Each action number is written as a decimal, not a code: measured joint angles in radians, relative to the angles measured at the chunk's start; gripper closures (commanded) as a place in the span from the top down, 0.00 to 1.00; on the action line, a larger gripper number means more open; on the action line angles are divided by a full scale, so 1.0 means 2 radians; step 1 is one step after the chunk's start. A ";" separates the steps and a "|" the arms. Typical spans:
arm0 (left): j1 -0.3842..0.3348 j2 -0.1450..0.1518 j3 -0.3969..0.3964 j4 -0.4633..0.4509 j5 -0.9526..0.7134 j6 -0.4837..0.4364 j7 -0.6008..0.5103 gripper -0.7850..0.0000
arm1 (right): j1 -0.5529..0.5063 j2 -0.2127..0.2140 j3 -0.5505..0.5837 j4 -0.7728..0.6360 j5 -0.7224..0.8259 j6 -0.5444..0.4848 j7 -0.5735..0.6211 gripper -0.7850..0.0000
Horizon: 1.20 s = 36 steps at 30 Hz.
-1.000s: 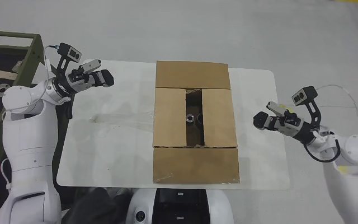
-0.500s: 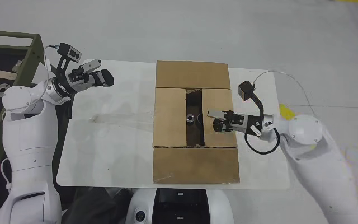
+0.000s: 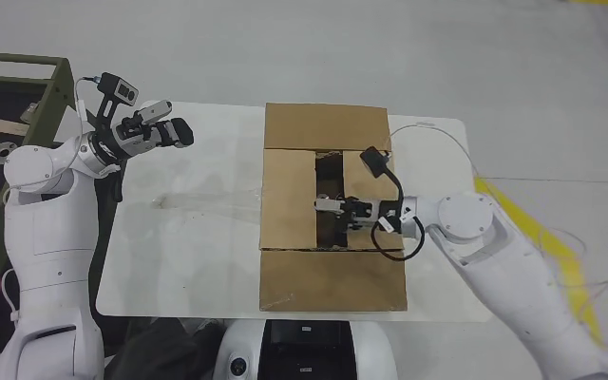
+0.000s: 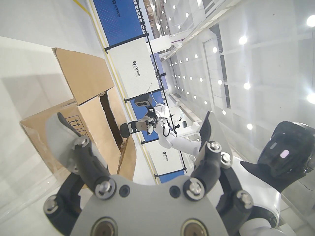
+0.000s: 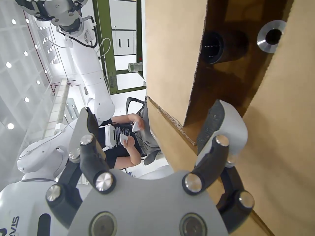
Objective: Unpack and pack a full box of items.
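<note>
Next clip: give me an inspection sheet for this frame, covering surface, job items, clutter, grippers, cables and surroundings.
Surface: white table, box at its centre.
Job's things: cardboard box, two flaps folded out, two leaving a middle slot open; metal ring and dark cylinder inside.
Clutter: nothing seen.
Grippers: left gripper open, above the table's far corner; right gripper open, over the slot.
Cables: thin cable arcs from the right arm.
Surroundings: green rack beside the table; yellow floor line.
</note>
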 measured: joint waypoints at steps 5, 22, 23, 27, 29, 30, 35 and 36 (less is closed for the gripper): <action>0.000 0.000 0.000 0.000 0.000 0.000 0.000 1.00 | 0.003 -0.002 -0.006 0.004 -0.004 -0.006 0.003 1.00; 0.000 0.000 0.000 0.000 0.000 0.000 0.000 1.00 | 0.004 -0.008 -0.026 0.014 -0.008 -0.009 -0.005 1.00; 0.000 0.000 0.000 0.000 0.000 0.000 0.000 1.00 | 0.008 -0.010 -0.032 0.019 -0.009 -0.009 -0.005 1.00; 0.000 0.000 0.000 0.000 0.000 0.000 0.000 1.00 | 0.020 -0.018 -0.051 0.035 -0.006 -0.010 -0.008 1.00; 0.000 0.000 0.000 0.000 0.000 0.000 0.000 1.00 | 0.026 -0.021 -0.058 0.043 -0.002 -0.012 -0.009 1.00; 0.000 0.000 0.000 0.000 0.000 0.000 0.000 1.00 | 0.029 -0.024 -0.063 0.049 0.001 -0.015 -0.009 1.00; 0.000 0.000 0.000 0.000 0.000 0.000 0.000 1.00 | 0.043 -0.034 -0.080 0.069 0.018 -0.030 -0.004 1.00; 0.000 0.000 0.000 0.000 0.000 0.000 0.000 1.00 | 0.045 -0.036 -0.083 0.073 0.022 -0.034 -0.003 1.00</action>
